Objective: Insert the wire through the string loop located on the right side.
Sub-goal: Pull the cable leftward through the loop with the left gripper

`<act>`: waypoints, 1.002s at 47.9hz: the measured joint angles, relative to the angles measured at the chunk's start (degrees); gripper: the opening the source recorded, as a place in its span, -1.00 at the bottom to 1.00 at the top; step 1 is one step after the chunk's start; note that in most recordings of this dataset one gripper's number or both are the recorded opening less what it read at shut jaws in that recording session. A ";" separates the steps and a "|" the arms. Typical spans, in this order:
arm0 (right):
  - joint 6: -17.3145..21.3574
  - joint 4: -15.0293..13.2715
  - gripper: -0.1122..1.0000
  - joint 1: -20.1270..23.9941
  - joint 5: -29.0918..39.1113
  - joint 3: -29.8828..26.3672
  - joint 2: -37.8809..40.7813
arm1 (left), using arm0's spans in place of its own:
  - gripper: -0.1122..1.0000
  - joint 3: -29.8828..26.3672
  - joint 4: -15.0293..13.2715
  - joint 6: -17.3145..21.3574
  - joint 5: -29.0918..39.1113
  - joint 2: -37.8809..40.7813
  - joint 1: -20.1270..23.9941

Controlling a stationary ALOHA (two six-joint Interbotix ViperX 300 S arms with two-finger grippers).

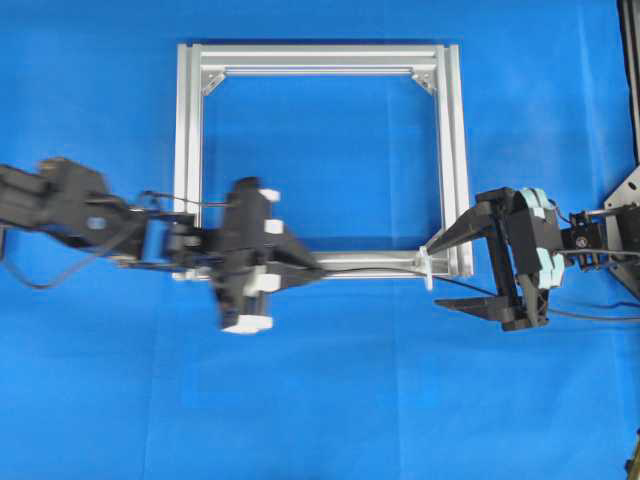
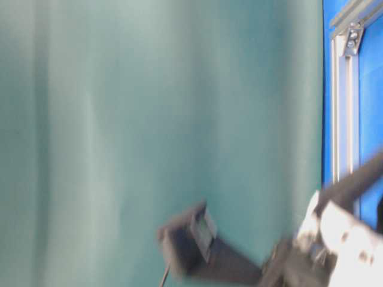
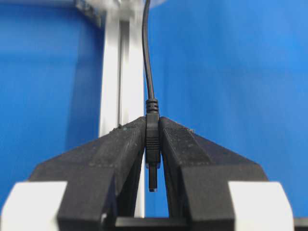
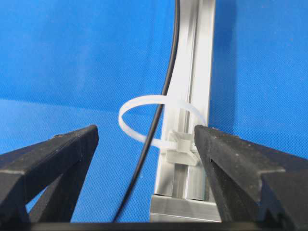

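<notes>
The wire [image 4: 159, 110] runs through the loop [image 4: 144, 103] on the frame [image 4: 192, 72]; left gripper [image 3: 153, 144] clamps the wire's plug, right gripper [image 4: 144, 139] gapes around the loop.

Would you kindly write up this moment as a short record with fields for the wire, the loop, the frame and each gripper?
wire: thin black cable, passing through the loop in the right wrist view
plug end: pinched between the left gripper's fingers
string loop: whitish, fixed to the frame's rail
frame: silver, lying flat on blue surface
left gripper: shut on the plug
right gripper: open, fingers either side of the loop
</notes>
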 measured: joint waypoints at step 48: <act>0.00 0.00 0.89 0.00 1.49 -0.44 -0.09 | -0.65 35.77 -0.09 -0.62 -6.15 -28.13 -3.34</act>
